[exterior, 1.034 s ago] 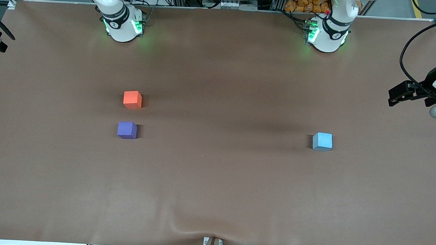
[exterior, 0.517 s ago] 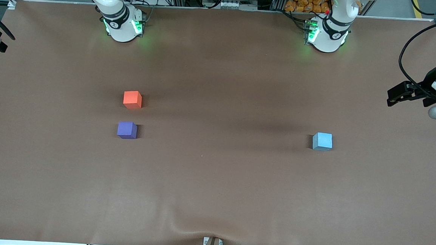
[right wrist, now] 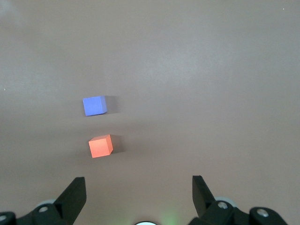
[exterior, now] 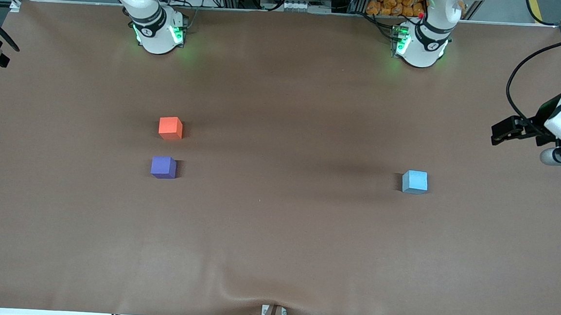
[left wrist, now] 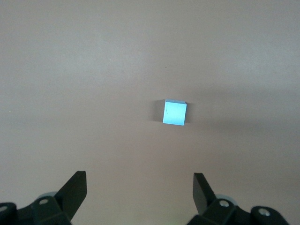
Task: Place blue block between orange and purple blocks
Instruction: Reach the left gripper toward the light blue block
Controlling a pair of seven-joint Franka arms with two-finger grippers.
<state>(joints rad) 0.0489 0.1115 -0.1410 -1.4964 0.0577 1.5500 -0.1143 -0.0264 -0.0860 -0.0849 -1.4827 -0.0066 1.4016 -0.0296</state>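
On the brown paper-covered table (exterior: 274, 254) you see three small matte cubes. The light sky-blue matte cube (exterior: 415, 182), plain and unmarked, rests flat on the table toward the left arm's end, well apart from the other two. The bright orange-red matte cube (exterior: 171, 128) and the deep violet-purple matte cube (exterior: 163, 167) sit near each other toward the right arm's end, the purple one nearer to the front camera than the orange one, with a narrow strip of bare table between them; the two do not touch. Your left gripper (exterior: 501, 132) hangs in the air over the table's edge at the left arm's end, away from the blue cube. In the left wrist view its two dark fingers (left wrist: 75, 190) stand wide apart with nothing between them, and the blue cube (left wrist: 175, 112) lies on the table ahead of them, untouched. Your right gripper (right wrist: 139, 194) appears only in part at the left edge of the front view; in its own wrist view its fingers (right wrist: 201, 190) are likewise spread wide and empty, above the table, with the orange cube (right wrist: 101, 146) and the purple cube (right wrist: 94, 105) both lying ahead of it. The blue cube is not between the orange and purple cubes.
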